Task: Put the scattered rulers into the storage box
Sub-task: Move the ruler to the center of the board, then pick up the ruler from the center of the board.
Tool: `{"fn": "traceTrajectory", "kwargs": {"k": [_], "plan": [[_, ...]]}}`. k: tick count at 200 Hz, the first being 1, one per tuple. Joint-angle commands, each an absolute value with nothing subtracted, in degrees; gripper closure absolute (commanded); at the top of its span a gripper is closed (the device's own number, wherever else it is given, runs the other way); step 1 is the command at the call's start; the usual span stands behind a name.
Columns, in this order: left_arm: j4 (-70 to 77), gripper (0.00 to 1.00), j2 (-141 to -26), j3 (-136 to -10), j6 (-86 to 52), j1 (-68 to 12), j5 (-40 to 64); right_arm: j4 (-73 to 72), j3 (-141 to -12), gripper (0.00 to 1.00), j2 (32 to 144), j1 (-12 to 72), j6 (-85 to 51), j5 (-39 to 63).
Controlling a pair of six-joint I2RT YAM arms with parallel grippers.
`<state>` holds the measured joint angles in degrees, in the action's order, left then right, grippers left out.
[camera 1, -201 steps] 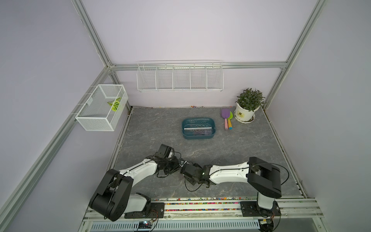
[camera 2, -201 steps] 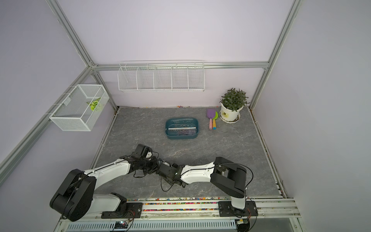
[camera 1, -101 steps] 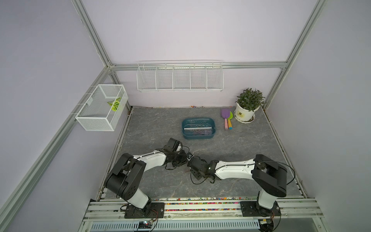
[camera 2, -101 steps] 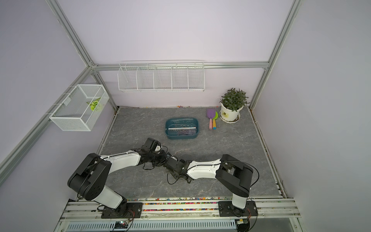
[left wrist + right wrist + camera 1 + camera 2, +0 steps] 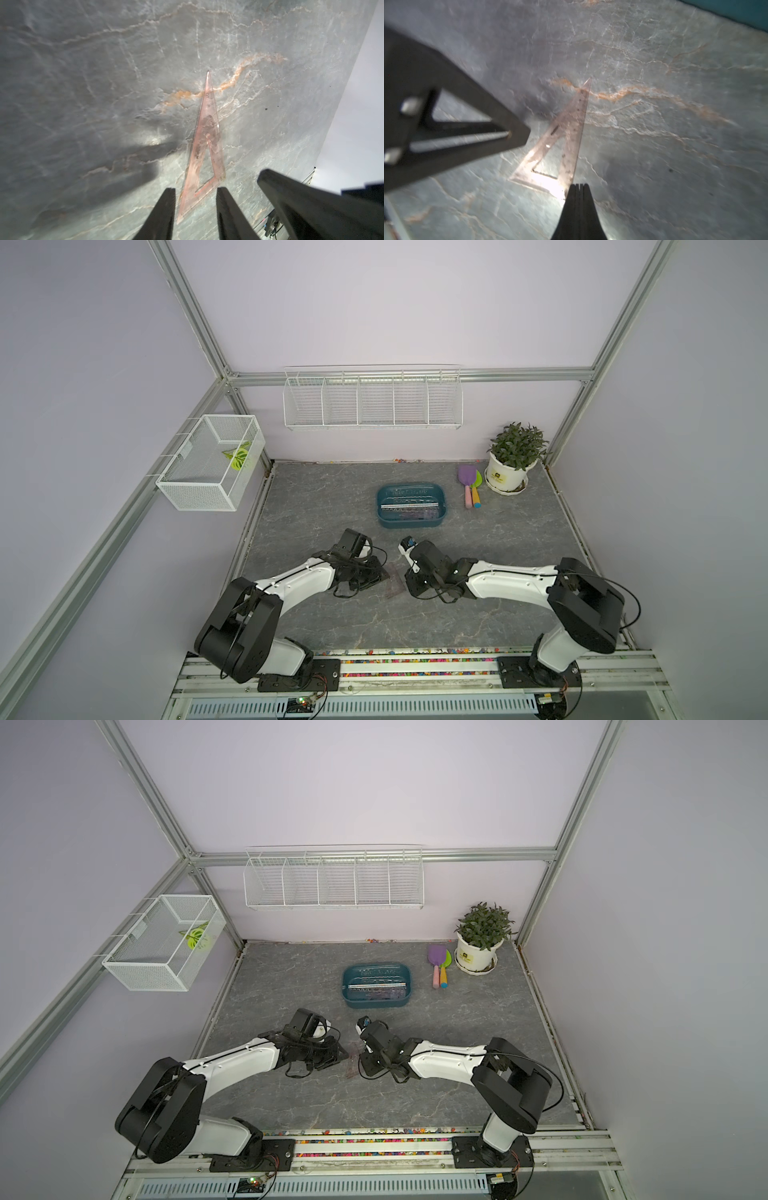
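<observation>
Pinkish triangle [image 5: 207,145] on table [image 5: 498,539], between the two grippers, well short of box [image 5: 411,524]. Other rulers [image 5: 409,506] lie in box. Pincers: left gripper [image 5: 195,190] released, fingers straddling triangle's short end. Then right gripper [image 5: 577,186] clenched at triangle's corner, can't tell if pinching it.

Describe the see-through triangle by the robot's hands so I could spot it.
On the grey marbled tabletop, look nearer the robot than the teal tub. Between the left hand and the right hand lies a pinkish-brown see-through triangle with a triangular cut-out, the only ruler seen outside the tub.
</observation>
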<state>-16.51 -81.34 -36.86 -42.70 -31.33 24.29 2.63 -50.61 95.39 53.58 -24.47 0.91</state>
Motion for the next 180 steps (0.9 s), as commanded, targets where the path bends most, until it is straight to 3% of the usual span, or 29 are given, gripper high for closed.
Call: {"fn": "traceTrajectory", "kwargs": {"k": [1, 180], "plan": [[-15.94, 0.62, -81.44, -34.91, -40.96, -30.94, 25.36, -0.92, -51.99, 1.00, 98.26, 52.16, -27.07, 10.44], [-14.36, 0.64, -88.55, -36.47, -41.14, -30.94, 26.63, -4.79, -50.50, 1.00, 104.79, 49.31, -27.92, 15.45]]}}
